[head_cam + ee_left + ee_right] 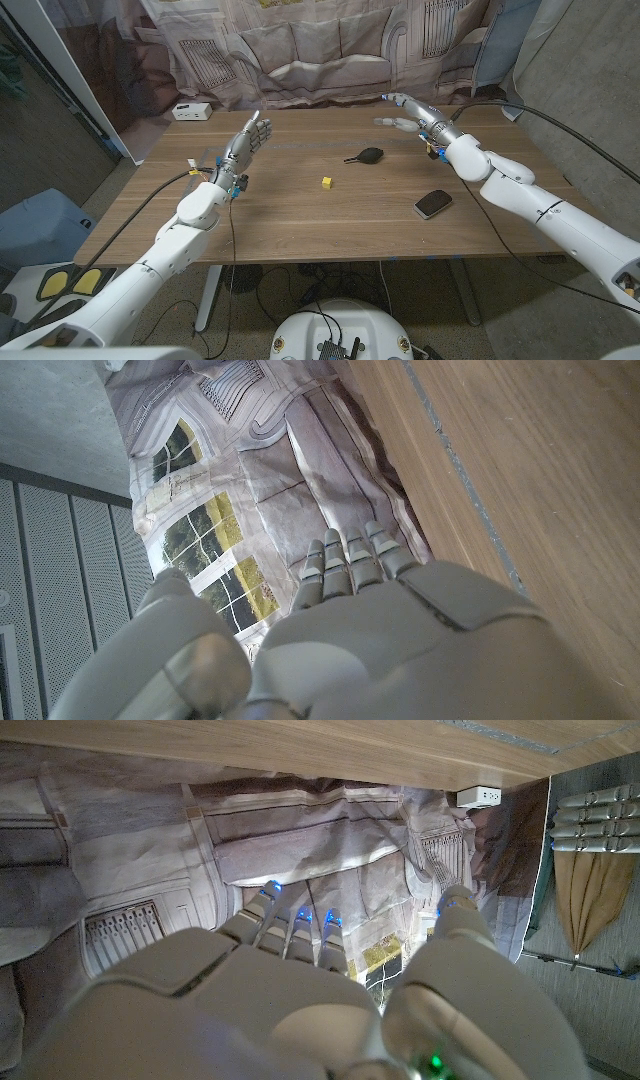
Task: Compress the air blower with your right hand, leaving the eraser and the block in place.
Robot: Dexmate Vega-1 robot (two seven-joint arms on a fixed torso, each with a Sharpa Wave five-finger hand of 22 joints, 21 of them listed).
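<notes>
Black air blower point(367, 155), right hand point(408, 112) apparently empty

Air blower point(366, 155): small, black, bulb-shaped with a thin nozzle pointing toward the robot's left. It lies on its side on the wooden table point(300, 225), a bit right of centre and toward the far half; nothing touches it.

Block point(326, 182): tiny yellow cube, sitting flat near table centre, on the near-left side of the blower and clearly apart from it.

Eraser point(433, 204): flat dark rounded pad with a lighter edge, lying flat on the robot's right side, nearer the front edge, well apart from both blower and block.
</notes>
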